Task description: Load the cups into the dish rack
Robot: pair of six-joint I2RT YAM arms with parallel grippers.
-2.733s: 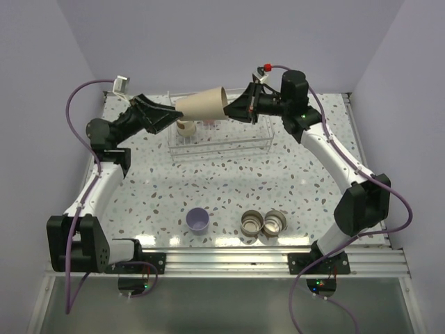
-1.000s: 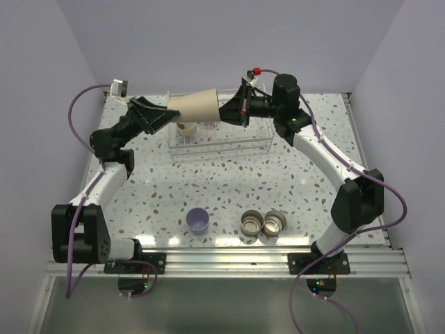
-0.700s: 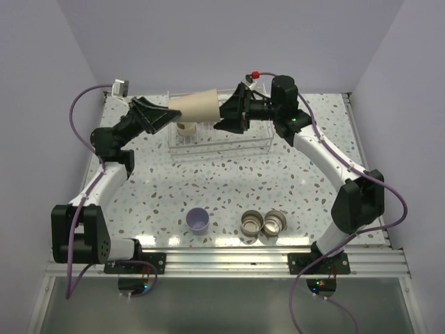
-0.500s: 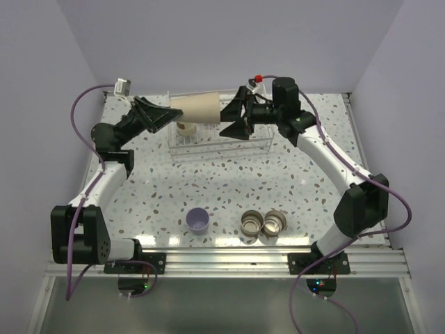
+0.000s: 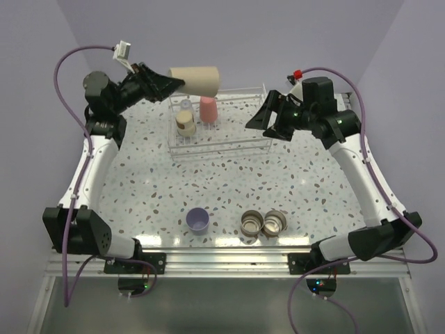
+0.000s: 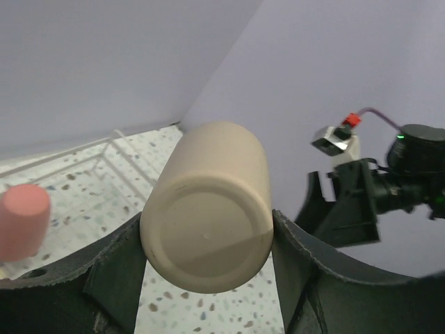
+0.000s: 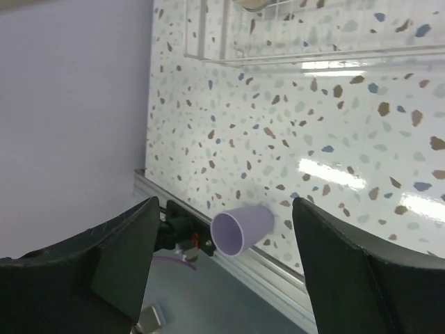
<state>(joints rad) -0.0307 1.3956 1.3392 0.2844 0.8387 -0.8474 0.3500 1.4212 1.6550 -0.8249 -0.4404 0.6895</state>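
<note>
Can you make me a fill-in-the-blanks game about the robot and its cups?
The left gripper holds the big cup coloured ___.
The right gripper is ___ and holds nothing.
Near the lavender cup stand ___ steel cups.
The coral-red cup sits inside the dish ___.
Missing words: beige, open, two, rack.
</note>
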